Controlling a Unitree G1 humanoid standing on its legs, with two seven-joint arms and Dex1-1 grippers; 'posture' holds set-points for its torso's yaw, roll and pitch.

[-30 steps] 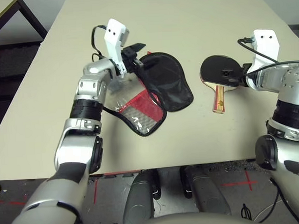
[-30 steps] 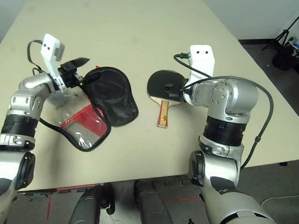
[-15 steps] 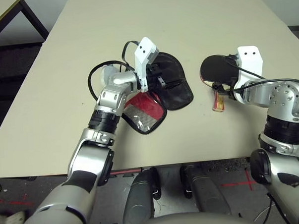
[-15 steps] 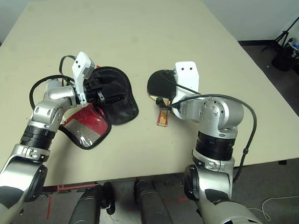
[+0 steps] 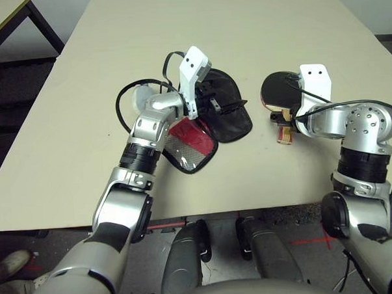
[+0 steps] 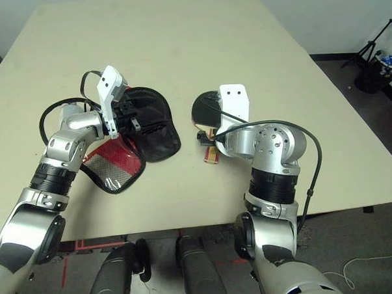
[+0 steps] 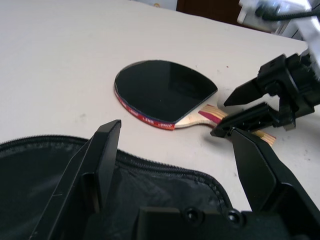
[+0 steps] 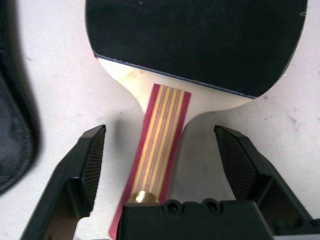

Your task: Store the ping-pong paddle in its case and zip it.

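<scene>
On the beige counter [image 5: 243,28]: black-rubber, wooden-handled ping-pong paddle [image 8: 195,45], lying flat right of the black fabric case [image 5: 224,110]. Right claw [image 8: 170,160] open, straddling paddle handle. Left claw [image 7: 175,150] open above case.

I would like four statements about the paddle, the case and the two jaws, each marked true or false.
1. The ping-pong paddle lies on the table, outside the case. True.
2. The right gripper has its jaws clamped shut on the handle. False: the jaws stand open on either side of the handle, not touching it.
3. The left gripper has open jaws above the case. True.
4. The case is zipped shut. False: it lies open, its red mesh panel folded out.
</scene>
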